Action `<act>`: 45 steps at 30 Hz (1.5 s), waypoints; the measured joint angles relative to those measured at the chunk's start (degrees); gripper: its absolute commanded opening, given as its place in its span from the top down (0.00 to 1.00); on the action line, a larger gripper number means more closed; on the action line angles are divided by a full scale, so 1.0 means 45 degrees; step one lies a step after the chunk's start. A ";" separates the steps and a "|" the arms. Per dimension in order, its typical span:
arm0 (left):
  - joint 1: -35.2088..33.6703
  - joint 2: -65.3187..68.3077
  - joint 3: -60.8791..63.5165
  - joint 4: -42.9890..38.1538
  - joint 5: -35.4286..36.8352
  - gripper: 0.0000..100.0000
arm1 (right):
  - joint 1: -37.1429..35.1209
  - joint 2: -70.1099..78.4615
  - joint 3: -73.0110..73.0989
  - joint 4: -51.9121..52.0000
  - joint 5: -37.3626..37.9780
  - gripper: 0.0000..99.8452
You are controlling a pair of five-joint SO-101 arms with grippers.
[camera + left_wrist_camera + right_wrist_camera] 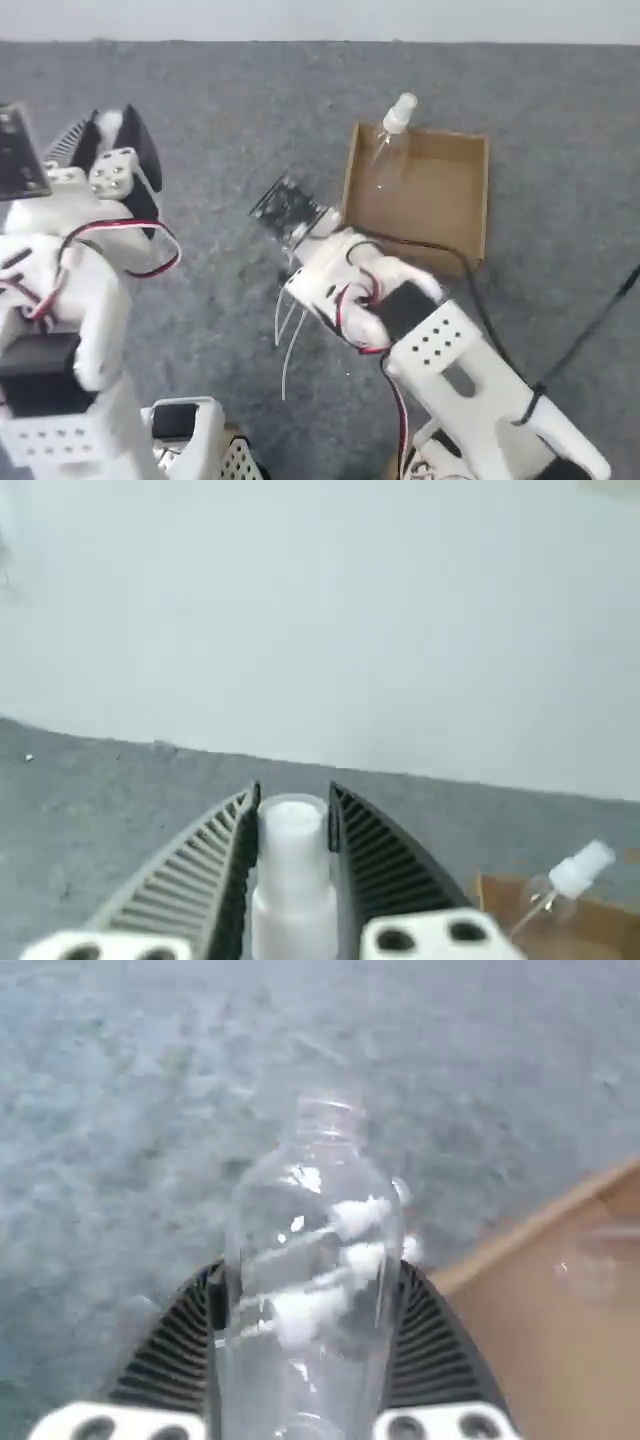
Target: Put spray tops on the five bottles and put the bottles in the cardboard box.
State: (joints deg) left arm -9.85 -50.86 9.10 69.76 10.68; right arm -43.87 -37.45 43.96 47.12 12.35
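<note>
- Grey, felt-like desk (220,100) runs back to a plain white wall (300,18).
- A box (440,200) of brown cardboard lies open on the desk, right of centre in the high view.
- Inside the box, a clear capped bottle (392,135) leans in the far corner on the side facing the left arm. Its white sprayer sticks up above the box rim.
- The left tool (292,795) hangs well apart from the box, out over the desk on the left arm's side. Its ribbed jaws are pinched on a white spray top (292,880), which stands upright between them with its head just above the tips.
- The left wrist view shows the box and the capped bottle farther off, past that tool.
- The right tool (310,1278) sits just beside the box, at its wall on the side toward the left arm. Its jaws are clamped on the body of a clear open bottle (305,1260).
- The open bottle has a bare threaded neck that points away from the tool over the desk, with the box edge close beside it.
- Thin pale tubes (288,345) lie on the desk nearer the arms than the box, beside the right arm. They may be dip tubes, but the view is too poor to be sure.
</note>
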 measured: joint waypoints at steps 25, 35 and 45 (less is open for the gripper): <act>0.1153 0.2598 0.0000 -0.2442 0.1524 0.99 | -0.1602 -0.2247 0.4259 -0.5216 -0.0078 0.99; 0.2090 0.2598 0.0684 -0.1934 0.2090 0.99 | -0.1621 -0.2305 0.4259 -0.5333 -0.0606 0.99; 0.2755 0.2598 0.0684 -0.0391 0.2110 0.99 | -0.1641 -0.2305 0.4259 -0.5333 -0.1563 0.99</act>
State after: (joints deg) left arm 2.55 -39.16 12.18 68.00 20.18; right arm -51.25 -47.82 63.12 23.12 5.32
